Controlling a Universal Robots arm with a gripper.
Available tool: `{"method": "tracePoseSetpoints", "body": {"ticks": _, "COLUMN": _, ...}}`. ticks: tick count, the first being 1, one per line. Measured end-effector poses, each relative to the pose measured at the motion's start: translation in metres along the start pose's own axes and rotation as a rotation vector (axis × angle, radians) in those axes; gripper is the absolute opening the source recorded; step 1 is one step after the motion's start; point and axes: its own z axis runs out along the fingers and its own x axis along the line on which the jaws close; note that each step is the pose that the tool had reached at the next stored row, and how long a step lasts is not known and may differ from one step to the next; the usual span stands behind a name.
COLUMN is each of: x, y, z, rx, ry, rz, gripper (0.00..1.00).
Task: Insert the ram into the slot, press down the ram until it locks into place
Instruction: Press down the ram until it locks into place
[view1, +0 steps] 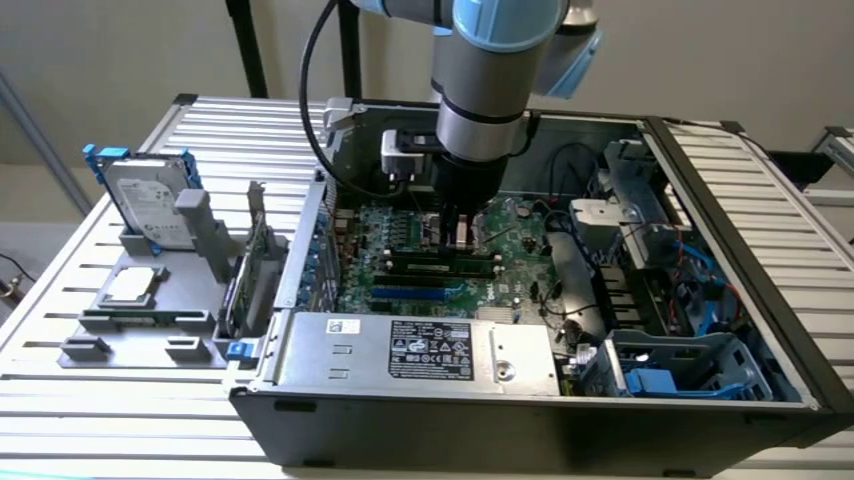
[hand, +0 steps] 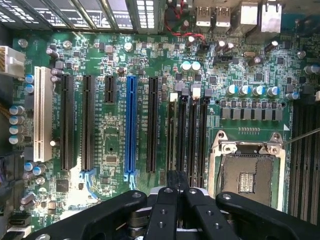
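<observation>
The ram (view1: 438, 263), a thin green stick with dark chips, stands on edge in one of the parallel black memory slots (view1: 441, 273) on the motherboard. My gripper (view1: 461, 240) hangs straight down over it, fingertips just above or on its top edge; I cannot tell whether they touch. In the wrist view the memory slots (hand: 192, 135) with pale end clips run away from my gripper (hand: 177, 176), whose black fingers (hand: 171, 200) are pressed together. The ram's top edge (hand: 172, 135) shows as a paler strip in the slot nearest the fingers.
The blue slot (view1: 420, 292) lies beside the memory slots; it is long and blue (hand: 131, 125) in the wrist view. A CPU socket (hand: 247, 170) sits close by. The case walls, power supply (view1: 414, 350) and cables (view1: 587, 290) ring the board. A hard drive (view1: 147, 205) and an upright card (view1: 254, 260) stand outside.
</observation>
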Motion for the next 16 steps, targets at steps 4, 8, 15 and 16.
{"method": "tracePoseSetpoints", "body": {"ticks": 4, "x": -0.001, "y": 0.0003, "z": -0.0108, "rx": -0.0014, "ry": -0.0013, "rz": 0.000, "gripper": 0.10}}
{"method": "tracePoseSetpoints", "body": {"ticks": 8, "x": -0.001, "y": -0.0003, "z": -0.0264, "rx": -0.0049, "ry": -0.0008, "rz": 0.000, "gripper": 0.10}}
{"method": "tracePoseSetpoints", "body": {"ticks": 15, "x": -0.001, "y": -0.0003, "z": -0.0265, "rx": -0.0050, "ry": -0.0008, "rz": 0.000, "gripper": 0.10}}
{"method": "tracePoseSetpoints", "body": {"ticks": 16, "x": -0.001, "y": -0.0003, "z": -0.0265, "rx": -0.0050, "ry": -0.0008, "rz": 0.000, "gripper": 0.10}}
